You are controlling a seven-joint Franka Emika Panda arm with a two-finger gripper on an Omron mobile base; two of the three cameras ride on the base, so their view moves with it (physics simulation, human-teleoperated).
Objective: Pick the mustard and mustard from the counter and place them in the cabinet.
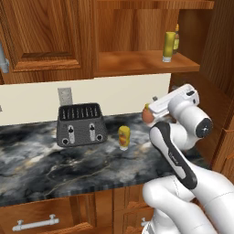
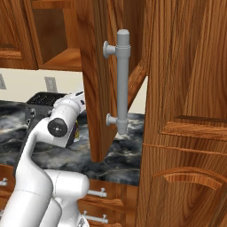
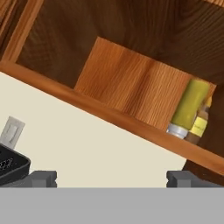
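One mustard [image 1: 124,137], a small yellow squeeze bottle with an orange-red label, stands on the dark marble counter [image 1: 55,160] just right of the toaster. The other mustard [image 1: 169,45] [image 3: 189,107] stands cap-down at the right end of the shelf in the open cabinet [image 1: 141,61] [image 3: 127,92]. My gripper [image 1: 154,101] [image 3: 113,179] is open and empty. It hangs above the counter, below the cabinet, and faces up toward the shelf. The counter bottle lies lower and to its left.
A darker slim bottle [image 1: 176,40] [image 3: 199,127] with a yellow label stands behind the shelved mustard. A black toaster [image 1: 81,123] [image 2: 44,98] sits at the back of the counter, and a round orange jar [image 1: 147,115] is by my wrist. An open cabinet door with a grey handle [image 2: 122,80] juts out on the right.
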